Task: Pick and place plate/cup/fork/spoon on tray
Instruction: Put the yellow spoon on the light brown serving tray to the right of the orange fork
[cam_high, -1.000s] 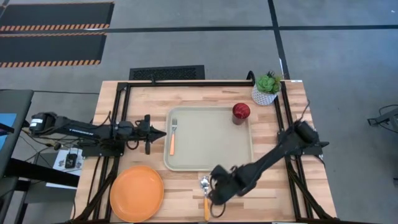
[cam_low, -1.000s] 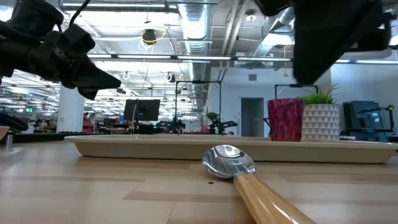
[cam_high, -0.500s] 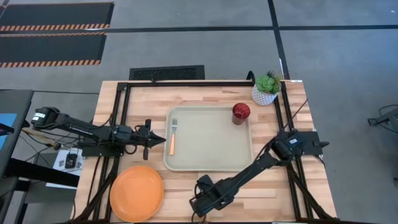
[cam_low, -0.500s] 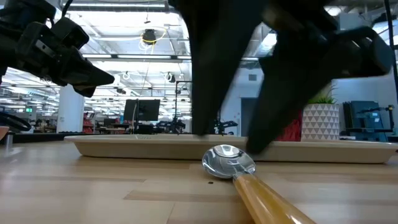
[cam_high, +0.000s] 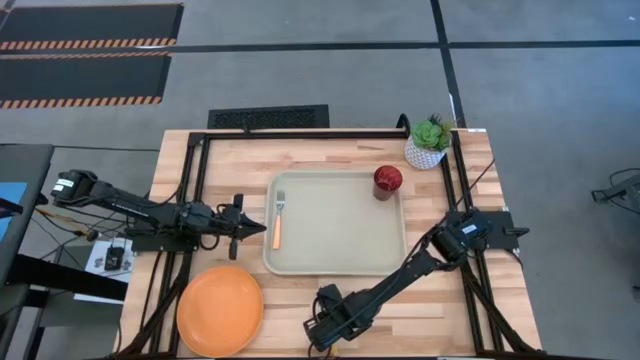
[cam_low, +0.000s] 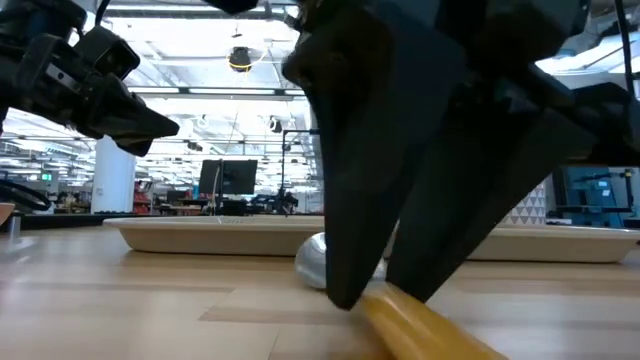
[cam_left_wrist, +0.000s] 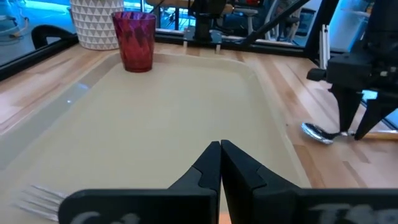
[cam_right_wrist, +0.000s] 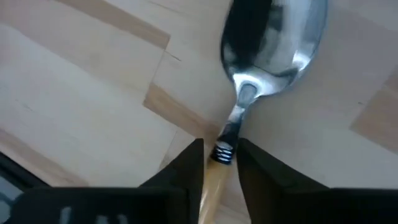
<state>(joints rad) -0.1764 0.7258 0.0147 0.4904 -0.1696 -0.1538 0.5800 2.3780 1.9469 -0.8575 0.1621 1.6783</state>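
Observation:
The spoon, with a silver bowl (cam_right_wrist: 273, 37) and an orange handle (cam_low: 430, 330), lies on the table near the front edge. My right gripper (cam_high: 328, 318) stands over it, closing on its handle. The fork (cam_high: 277, 222) lies in the beige tray (cam_high: 340, 235) along its left side. The dark red cup (cam_high: 387, 181) stands in the tray's far right corner. The orange plate (cam_high: 220, 310) lies on the table at the front left. My left gripper (cam_high: 262, 228) is shut and empty, hovering at the tray's left rim beside the fork. My right gripper has the spoon's handle at its top end (cam_right_wrist: 222, 154), just below the silver neck, between its two fingers. The fingers (cam_low: 345, 250) come from above, pointing down, and lie across the handle. The spoon lies flat on the table.
A white pot with a green plant (cam_high: 430, 142) stands at the table's far right corner, beyond the tray. Black frame rails run along the table's left, right and far sides. Bare wood lies between the plate and the spoon.
My right gripper has gone toward the table's left and near edge, come down over the spoon and is closing on its handle. The spoon's bowl has slid a little sideways on the table. My left gripper has drifted slightly toward the near edge.

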